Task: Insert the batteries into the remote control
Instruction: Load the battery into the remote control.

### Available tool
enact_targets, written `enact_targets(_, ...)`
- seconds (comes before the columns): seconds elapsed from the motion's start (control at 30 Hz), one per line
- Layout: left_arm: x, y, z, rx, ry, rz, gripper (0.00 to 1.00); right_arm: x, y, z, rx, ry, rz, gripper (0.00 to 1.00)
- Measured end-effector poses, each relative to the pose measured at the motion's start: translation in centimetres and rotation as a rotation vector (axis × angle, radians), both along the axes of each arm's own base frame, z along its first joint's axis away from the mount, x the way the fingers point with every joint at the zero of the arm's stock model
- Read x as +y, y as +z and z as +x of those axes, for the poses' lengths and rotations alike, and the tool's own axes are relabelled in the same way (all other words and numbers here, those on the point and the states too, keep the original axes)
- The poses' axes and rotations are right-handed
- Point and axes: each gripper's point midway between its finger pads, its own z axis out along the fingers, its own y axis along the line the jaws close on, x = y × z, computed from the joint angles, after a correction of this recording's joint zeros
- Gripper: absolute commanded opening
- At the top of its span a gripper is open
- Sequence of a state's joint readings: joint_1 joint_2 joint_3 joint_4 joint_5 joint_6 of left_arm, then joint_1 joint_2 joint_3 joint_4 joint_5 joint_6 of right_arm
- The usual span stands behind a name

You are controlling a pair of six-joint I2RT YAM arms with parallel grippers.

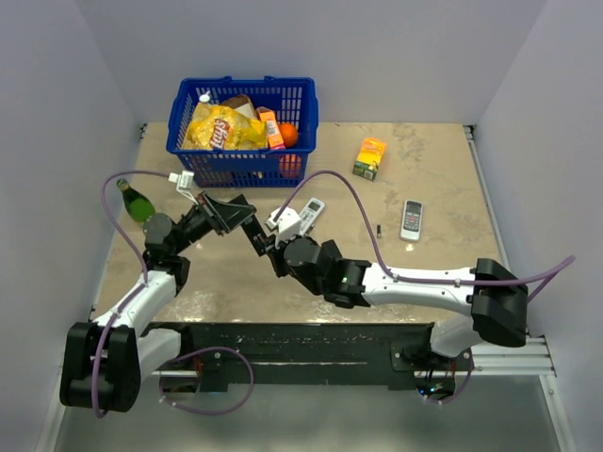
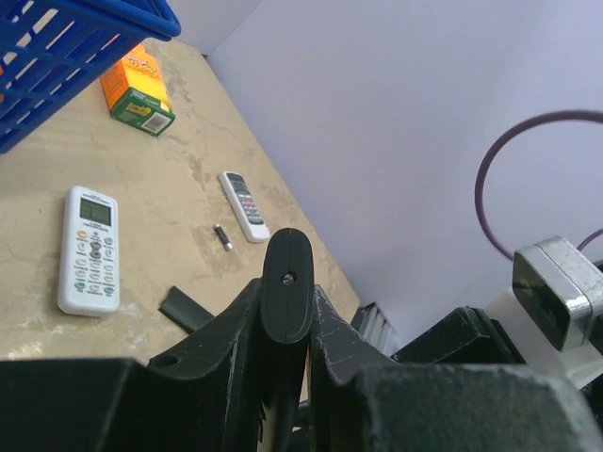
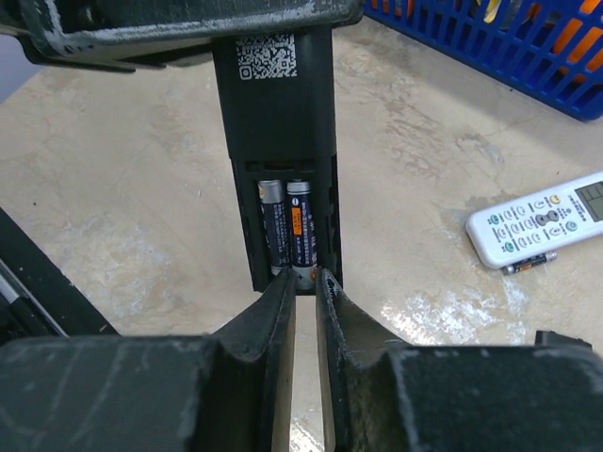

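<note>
Grippers meet above a tan table [image 1: 424, 188]. The left gripper [image 2: 285, 311] is clenched on the remote control [image 3: 283, 141], a slim black bar held off the table with its open back turned toward the other arm, apparently so the compartment can be reached. Two batteries [image 3: 287, 231] lie side by side in that compartment, just beyond the tips of the right gripper [image 3: 305, 301]. Its jaws stand a narrow slit apart with nothing between them, and the tips sit at the cells' near ends, which looks like pressing or checking the fit rather than carrying.

A white label with a QR code sits on the remote's back, beyond the batteries. One cell has an orange band with print too small to read.

To the right of the right jaws, a white remote with a screen [image 3: 542, 226] lies on the table with a loose battery [image 3: 528, 264] touching its near edge. A flat black piece [image 2: 184, 309], probably the battery cover, lies just left of the left jaws.
</note>
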State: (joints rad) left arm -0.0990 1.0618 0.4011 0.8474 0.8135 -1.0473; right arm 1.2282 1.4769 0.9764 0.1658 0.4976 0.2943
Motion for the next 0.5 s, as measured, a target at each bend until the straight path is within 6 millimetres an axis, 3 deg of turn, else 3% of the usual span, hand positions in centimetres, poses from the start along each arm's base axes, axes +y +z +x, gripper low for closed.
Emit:
enact_targets(0.07, 0.2, -0.2, 0.0, 0.047, 0.022, -0.045, 0.0, -0.1, 0.3, -0.1, -0.002, 0.002, 0.007, 0.19)
enact_targets(0.2, -0.1, -0.9, -1.0, 0.171, -0.007, -0.108, 0.0, 0.3, 3.0, 0.4, -0.027, 0.004, 0.095, 0.19)
enact_targets(0.43, 0.0, 0.4, -1.7, 0.21, 0.011, -0.161, 0.0, -0.2, 5.0, -0.1, -0.026, 0.023, 0.142, 0.21)
enact_targets(0.5, -0.1, 0.4, -1.8, 0.222, 0.006, -0.167, 0.0, -0.5, 5.1, -0.1, -0.02, 0.02, 0.14, 0.29)
